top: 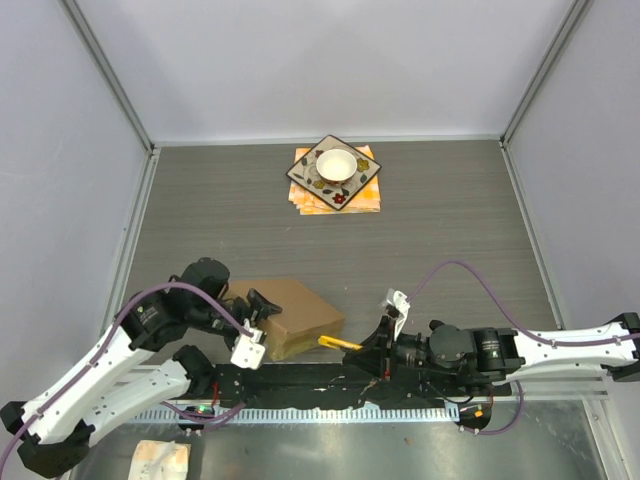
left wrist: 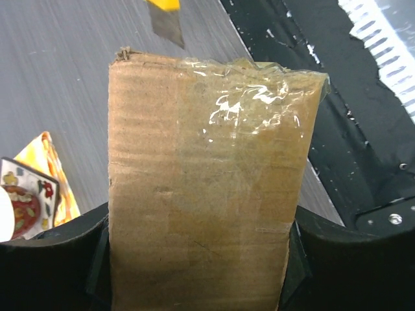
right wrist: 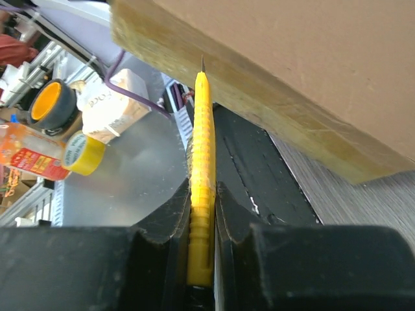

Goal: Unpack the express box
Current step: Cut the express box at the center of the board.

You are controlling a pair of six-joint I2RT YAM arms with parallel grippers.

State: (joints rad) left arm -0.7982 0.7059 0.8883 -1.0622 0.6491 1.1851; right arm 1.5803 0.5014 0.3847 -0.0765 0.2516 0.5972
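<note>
The express box [top: 290, 315], plain brown cardboard with clear tape on its side, is held up above the near edge of the table. My left gripper [top: 258, 318] is shut on the box; in the left wrist view the box [left wrist: 201, 188] fills the space between the black fingers [left wrist: 52, 259]. My right gripper [top: 372, 345] is shut on a yellow utility knife [top: 338, 343]. In the right wrist view the knife [right wrist: 202, 168] stands between the jaws, and its blade tip is close to the box's taped side edge [right wrist: 259, 97]. The blade also shows in the left wrist view [left wrist: 167, 19].
An orange-patterned square plate [top: 312, 178] with a white bowl [top: 337, 165] on orange napkins sits at the table's far middle. A black base rail [top: 320, 385] runs along the near edge. Tape rolls [right wrist: 84, 152] and a bottle lie beyond the table in the right wrist view.
</note>
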